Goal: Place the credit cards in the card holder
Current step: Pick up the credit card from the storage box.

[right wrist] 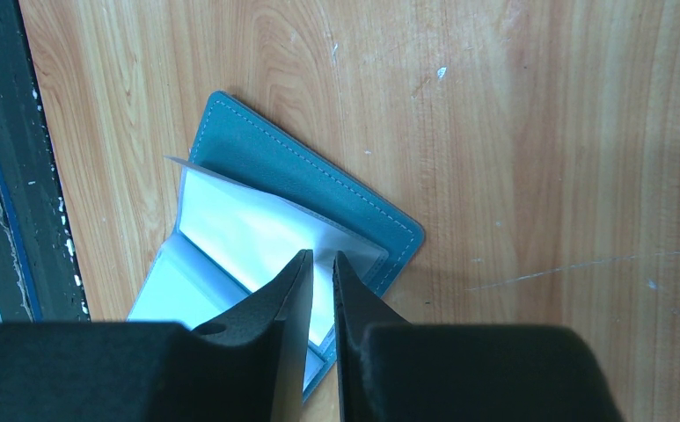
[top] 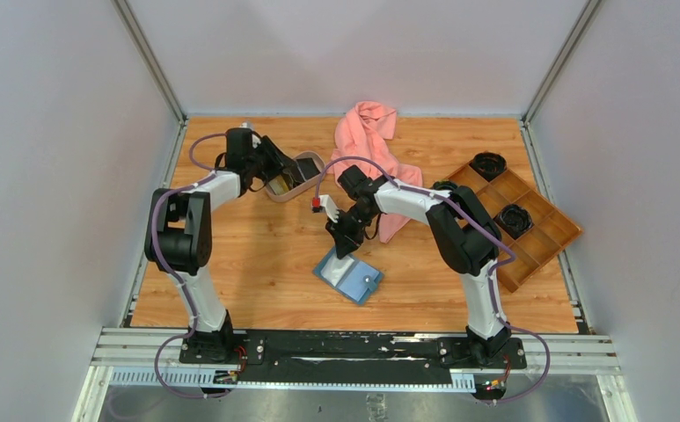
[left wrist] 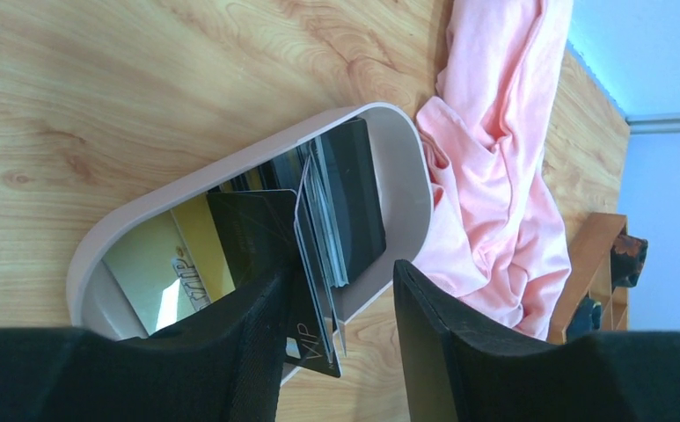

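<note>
At upper left, cards (top: 305, 167) sit in tray (left wrist: 98, 255), straddled by half-open left gripper (left wrist: 338, 272); right gripper (right wrist: 320, 255), near-closed, at empty-looking holder (right wrist: 318, 167).

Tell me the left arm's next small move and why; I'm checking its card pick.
Probably close the left gripper on the black VIP card: its fingers straddle the card edges leaning out of the oval tray, jaws apart, nothing clamped yet. The right gripper seems to be slightly open at the card holder's clear sleeve, so a pocket looks ready.
</note>
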